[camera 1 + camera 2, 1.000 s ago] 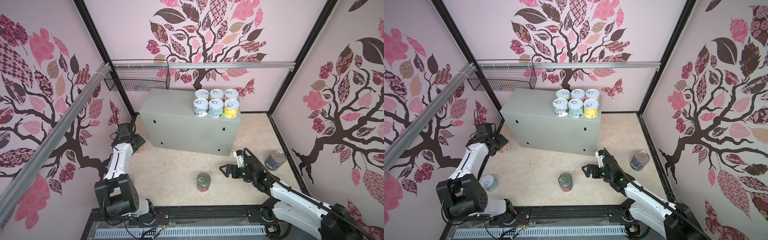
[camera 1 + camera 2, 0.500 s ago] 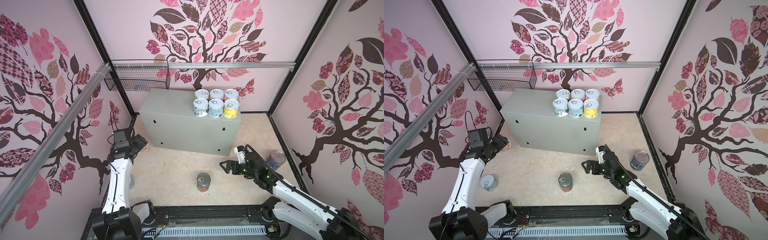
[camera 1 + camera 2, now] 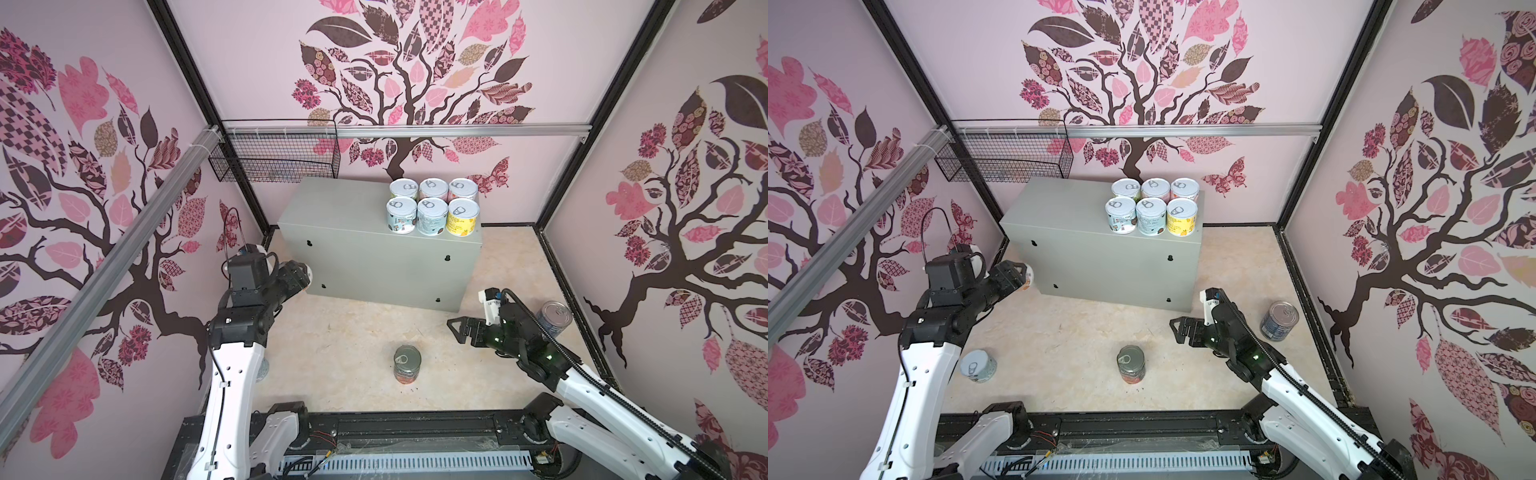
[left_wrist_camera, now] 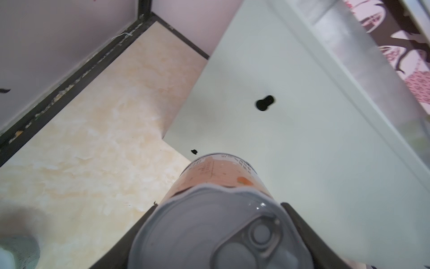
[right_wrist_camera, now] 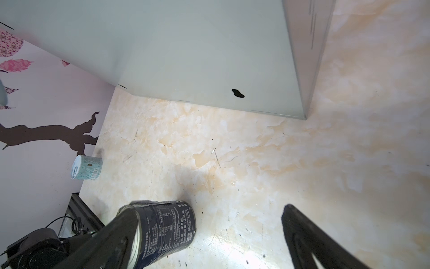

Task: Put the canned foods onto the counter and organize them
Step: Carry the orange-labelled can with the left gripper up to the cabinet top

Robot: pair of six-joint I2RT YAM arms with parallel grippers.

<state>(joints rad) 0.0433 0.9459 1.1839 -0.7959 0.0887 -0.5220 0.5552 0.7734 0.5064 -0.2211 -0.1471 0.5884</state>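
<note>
In both top views the left end effector [image 3: 300, 276] grips a short pink-labelled pull-tab can [image 3: 1026, 279] just beside the grey metal counter [image 3: 374, 266], which the left wrist view confirms, while the right wrist view shows the right end effector [image 5: 207, 235] spread open beside a dark tall can [image 5: 167, 226].

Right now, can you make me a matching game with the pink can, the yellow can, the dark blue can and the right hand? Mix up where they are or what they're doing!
Things:
1. pink can
2. yellow can
3. dark blue can
4. right hand

Places or states:
A. standing on top of the counter
B. on the floor, near the right wall
C. open, holding nothing
D. gripped in the left hand

Pairs: 1-D, 2-A, 3-B, 4-C
</note>
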